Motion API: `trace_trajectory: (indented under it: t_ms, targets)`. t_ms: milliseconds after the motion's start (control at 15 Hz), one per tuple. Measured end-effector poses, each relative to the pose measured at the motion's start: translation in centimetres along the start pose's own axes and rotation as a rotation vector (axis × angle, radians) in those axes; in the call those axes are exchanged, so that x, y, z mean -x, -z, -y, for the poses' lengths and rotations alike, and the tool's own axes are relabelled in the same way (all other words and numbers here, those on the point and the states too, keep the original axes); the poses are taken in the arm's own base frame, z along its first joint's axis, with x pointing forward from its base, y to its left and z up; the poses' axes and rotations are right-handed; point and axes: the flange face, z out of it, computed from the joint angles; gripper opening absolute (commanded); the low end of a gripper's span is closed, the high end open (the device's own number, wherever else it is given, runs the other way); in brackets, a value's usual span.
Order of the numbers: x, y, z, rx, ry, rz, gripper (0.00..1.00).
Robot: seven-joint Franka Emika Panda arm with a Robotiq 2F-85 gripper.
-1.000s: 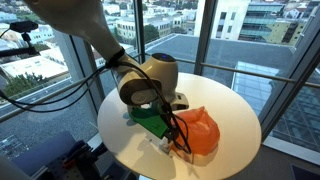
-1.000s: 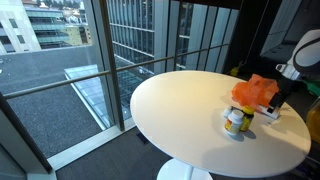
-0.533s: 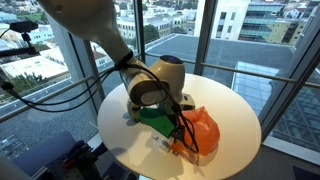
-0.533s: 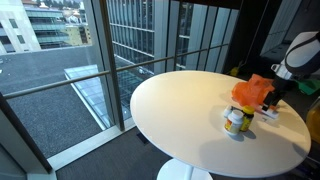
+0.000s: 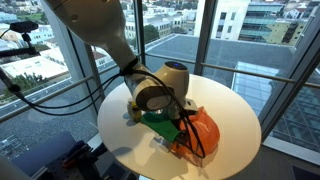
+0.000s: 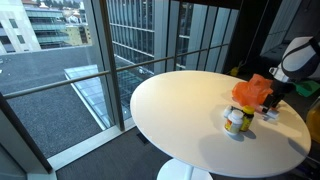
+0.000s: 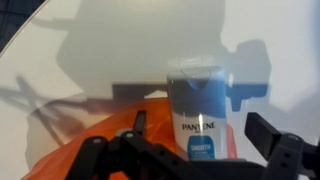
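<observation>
The Pantene bottle (image 7: 200,105) sits right of centre in the wrist view, with its blue label facing the camera. It is on the white counter (image 7: 70,60), just beside the orange bag (image 7: 90,155), whose crumpled edge comes in from the lower left and reaches the bottle's side. The gripper (image 7: 198,128) is spread wide, with one dark finger (image 7: 136,132) on the bag side and the other out past the bottle's far edge. The bottle lies in the gap between them, and there is daylight on at least the right side. Nothing is clamped and the jaws have hold of nothing.

In an exterior view, the arm bends low over the round counter (image 5: 240,105), with the wrist right down above the orange bag (image 5: 202,130). A green part of the arm hangs just beside the bag. The bottle itself is mostly hidden by the wrist there.

In an exterior view from across the counter (image 6: 180,105), the gripper (image 6: 275,100) hangs at the right edge of the orange bag (image 6: 255,90). A few small bottles stand in front of the bag, near it. Glass walls and city rooftops surround it all.
</observation>
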Motion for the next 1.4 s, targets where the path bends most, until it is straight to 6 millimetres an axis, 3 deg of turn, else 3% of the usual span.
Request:
trace_trajectory:
  t_ms: [400,933,1000,1133,1400]
  targets:
    - [0.4,-0.2,-0.8,0.005,0.015,0.012,1.00]
    - [0.9,-0.8,-0.2,-0.018,0.046,0.057,0.99]
    - [1.0,-0.9,-0.2,-0.022,0.048,0.064,0.95]
    - [1.2,-1.0,-0.1,-0.028,0.049,0.078,0.70]
    - [1.3,-1.1,-0.1,-0.033,0.051,0.089,0.35]
